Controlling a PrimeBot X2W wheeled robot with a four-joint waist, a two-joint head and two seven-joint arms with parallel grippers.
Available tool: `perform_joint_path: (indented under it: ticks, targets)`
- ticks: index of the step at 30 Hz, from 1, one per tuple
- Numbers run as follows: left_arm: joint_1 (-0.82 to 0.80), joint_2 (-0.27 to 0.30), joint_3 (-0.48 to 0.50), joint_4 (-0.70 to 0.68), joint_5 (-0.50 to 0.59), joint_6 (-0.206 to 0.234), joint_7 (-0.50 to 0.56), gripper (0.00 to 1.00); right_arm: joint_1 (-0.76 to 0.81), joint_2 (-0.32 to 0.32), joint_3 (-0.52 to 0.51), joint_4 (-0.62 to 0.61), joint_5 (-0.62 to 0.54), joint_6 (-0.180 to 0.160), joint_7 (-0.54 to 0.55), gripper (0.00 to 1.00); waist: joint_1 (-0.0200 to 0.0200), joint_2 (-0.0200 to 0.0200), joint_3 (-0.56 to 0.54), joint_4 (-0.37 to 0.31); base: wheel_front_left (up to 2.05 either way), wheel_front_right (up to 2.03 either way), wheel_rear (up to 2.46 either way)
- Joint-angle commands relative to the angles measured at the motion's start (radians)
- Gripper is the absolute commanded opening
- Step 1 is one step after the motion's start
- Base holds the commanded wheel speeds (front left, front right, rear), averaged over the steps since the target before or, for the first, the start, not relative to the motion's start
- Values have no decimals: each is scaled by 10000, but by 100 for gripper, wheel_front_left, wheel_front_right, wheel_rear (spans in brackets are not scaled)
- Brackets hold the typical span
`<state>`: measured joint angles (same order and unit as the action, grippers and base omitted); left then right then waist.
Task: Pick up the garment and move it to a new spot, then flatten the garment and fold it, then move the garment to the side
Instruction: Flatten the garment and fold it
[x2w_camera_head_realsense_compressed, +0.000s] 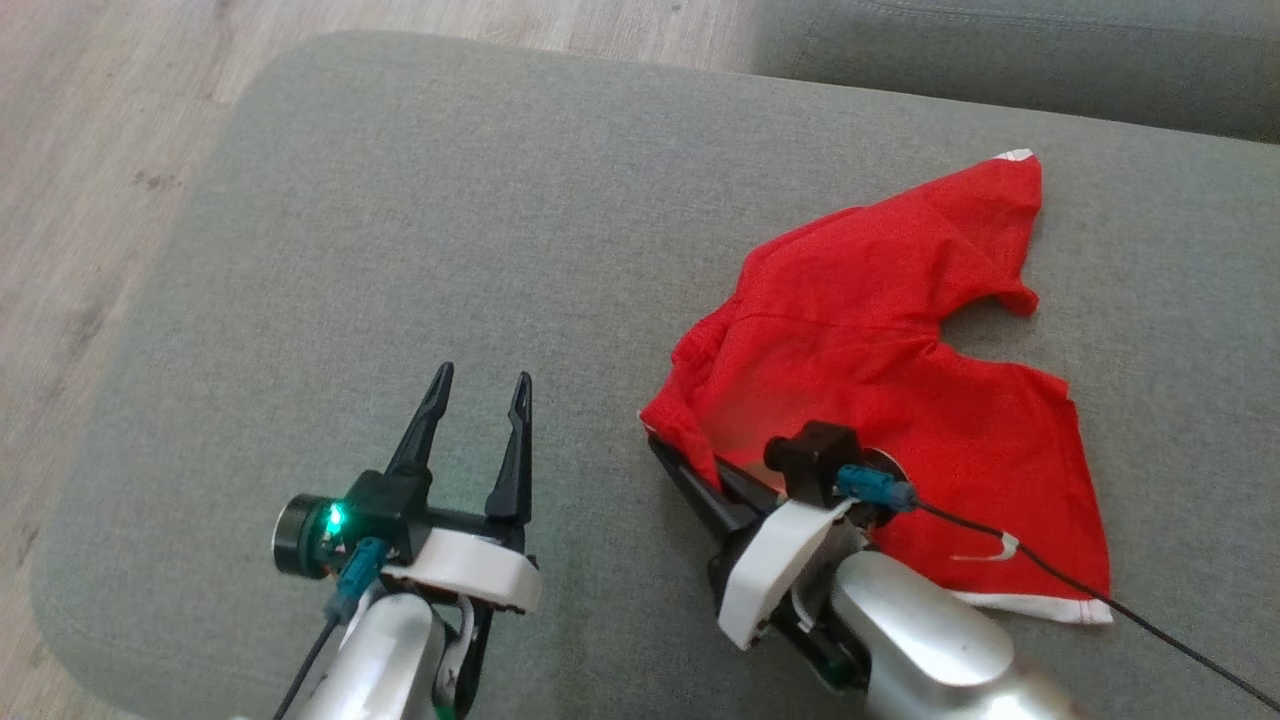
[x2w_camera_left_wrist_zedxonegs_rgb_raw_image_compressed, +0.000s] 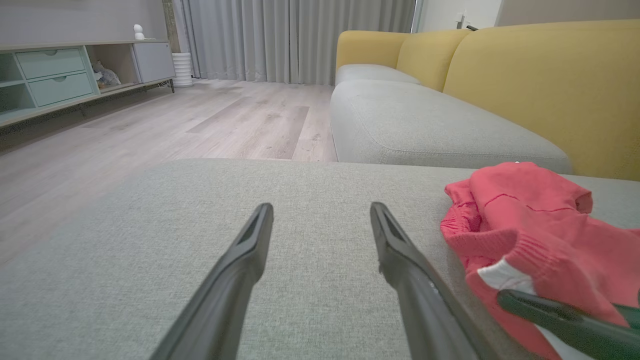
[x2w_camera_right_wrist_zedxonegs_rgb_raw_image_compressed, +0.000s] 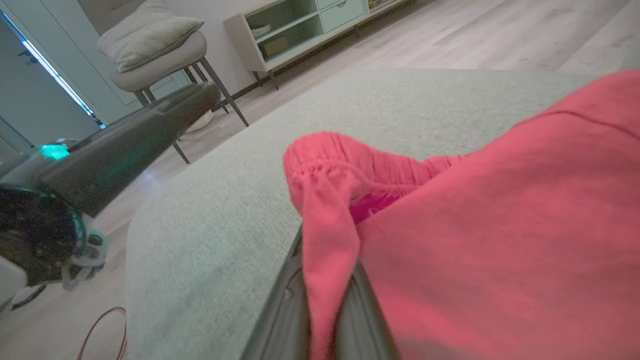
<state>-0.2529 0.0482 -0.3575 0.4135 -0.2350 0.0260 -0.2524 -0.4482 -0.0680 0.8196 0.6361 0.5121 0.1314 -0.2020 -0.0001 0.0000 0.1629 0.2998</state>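
The right gripper (x2w_camera_head_realsense_compressed: 665, 455) pinches the red garment's (x2w_camera_head_realsense_compressed: 880, 330) gathered edge on the grey cushion (x2w_camera_head_realsense_compressed: 400, 200), the left gripper (x2w_camera_head_realsense_compressed: 482, 378) gaping wide alongside.

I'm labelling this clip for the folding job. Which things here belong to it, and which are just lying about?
Job:
red shorts
right gripper, shut on their waistband
left gripper, open
grey ottoman under them

Lying about:
yellow sofa
pale green sideboard
chair with pillow
curtains
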Motion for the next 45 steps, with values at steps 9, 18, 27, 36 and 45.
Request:
perform_joint_path:
  ticks: [9, 18, 27, 36, 45]
  targets:
    - [-245, 27, 393, -173, 197, -30, -93, 100, -737, 105, -206, 998, 69, -7, -318, 100, 1, 0, -158, -291, 0, 0, 0]
    - [34, 170, 705, -190, 209, 26, -93, 100, 556, -533, -4016, 98, -1648, -7, -592, 100, 1, 0, -724, -937, 0, 0, 0]
    - [339, 220, 945, -312, 168, 41, -93, 100, 3518, -36, -7477, -1846, -3605, -7, -596, 100, 1, 0, -931, -1400, 0, 0, 0]
    - [499, 207, 1046, -307, 223, -24, -93, 100, 4713, 172, -7808, -2703, -3710, -7, -333, 100, 1, 0, -934, -1714, 0, 0, 0]
    - [472, 186, 1053, -233, 331, -152, -93, 100, 5009, 176, -7545, -2647, -3753, -7, 805, 100, 1, 0, -902, -1646, 0, 0, 0]
